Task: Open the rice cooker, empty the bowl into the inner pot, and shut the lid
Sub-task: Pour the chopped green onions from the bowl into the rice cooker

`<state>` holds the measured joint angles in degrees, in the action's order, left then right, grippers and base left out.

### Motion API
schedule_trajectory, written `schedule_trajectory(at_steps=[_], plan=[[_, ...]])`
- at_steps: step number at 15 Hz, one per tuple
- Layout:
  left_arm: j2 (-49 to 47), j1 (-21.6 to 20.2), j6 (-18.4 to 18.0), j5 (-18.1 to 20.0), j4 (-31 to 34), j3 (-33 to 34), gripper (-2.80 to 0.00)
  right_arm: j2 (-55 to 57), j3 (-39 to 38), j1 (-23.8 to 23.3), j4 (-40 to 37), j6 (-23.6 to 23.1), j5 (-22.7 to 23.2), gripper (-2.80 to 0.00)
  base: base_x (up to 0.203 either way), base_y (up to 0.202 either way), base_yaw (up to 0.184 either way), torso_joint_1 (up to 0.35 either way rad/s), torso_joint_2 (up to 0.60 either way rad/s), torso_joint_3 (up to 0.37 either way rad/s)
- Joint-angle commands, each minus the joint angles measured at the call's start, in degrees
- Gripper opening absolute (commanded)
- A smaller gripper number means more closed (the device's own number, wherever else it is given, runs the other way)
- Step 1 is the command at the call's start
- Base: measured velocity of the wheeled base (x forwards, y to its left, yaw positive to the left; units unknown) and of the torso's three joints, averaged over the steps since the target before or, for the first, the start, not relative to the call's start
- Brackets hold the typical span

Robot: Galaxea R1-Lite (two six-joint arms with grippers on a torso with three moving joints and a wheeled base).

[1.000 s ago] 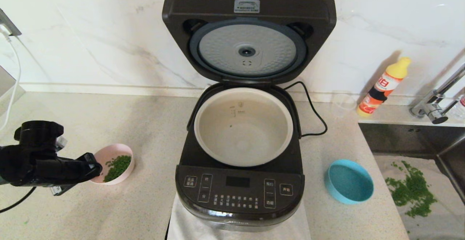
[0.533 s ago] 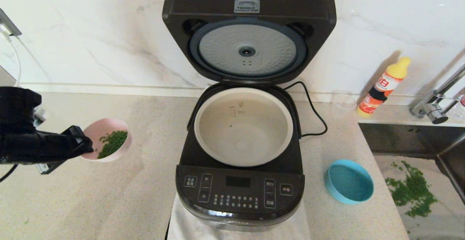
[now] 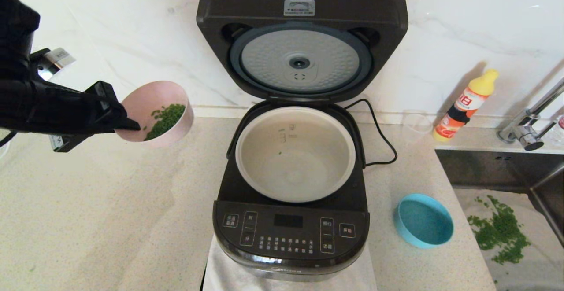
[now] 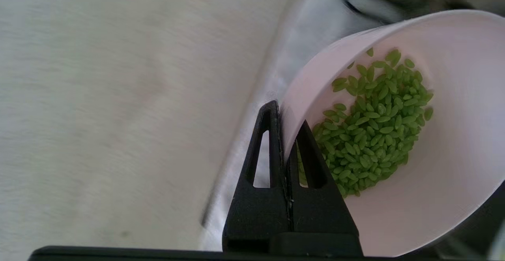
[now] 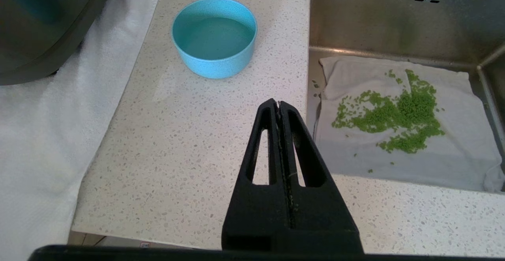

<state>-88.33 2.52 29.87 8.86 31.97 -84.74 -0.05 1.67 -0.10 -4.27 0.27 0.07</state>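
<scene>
One speckled stone counter (image 3: 110, 220) meets a marble-veined wall (image 3: 110, 40) beside a steel sink (image 3: 493, 167).

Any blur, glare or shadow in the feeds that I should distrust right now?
Left wrist view: backdrop smeared, though the pink bowl and green grains read sharp. Head view: glare whitens the marble wall; the yellow bottle casts a soft shadow. Right wrist view: crisp.

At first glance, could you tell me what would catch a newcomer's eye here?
The rice cooker stands mid-counter with its lid up and the inner pot almost empty. To its left, the left gripper holds a pink bowl of green grains in the air.
</scene>
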Motion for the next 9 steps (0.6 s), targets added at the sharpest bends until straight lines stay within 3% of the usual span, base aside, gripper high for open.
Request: schedule_trajectory(at_steps=[1,5,9], plan=[[-0.38,5.75,0.25,-0.12,1.12,-2.76,-2.8,0.05,0.0,0.01,-0.04,0.0,0.01,-2.8,0.0,0.0,0.0,0.0,0.0,0.0],[-0.39,13.86,0.45,-0.91,1.12,-3.23,-2.8,0.05,0.0,0.01,-0.04,0.0,0.01,-2.8,0.0,0.0,0.0,0.0,0.0,0.0],[-3.62,24.32,0.38,-9.8,0.5,-6.18,-2.8,0.05,0.0,0.01,-0.04,0.0,0.01,-2.8,0.0,0.0,0.0,0.0,0.0,0.0]])
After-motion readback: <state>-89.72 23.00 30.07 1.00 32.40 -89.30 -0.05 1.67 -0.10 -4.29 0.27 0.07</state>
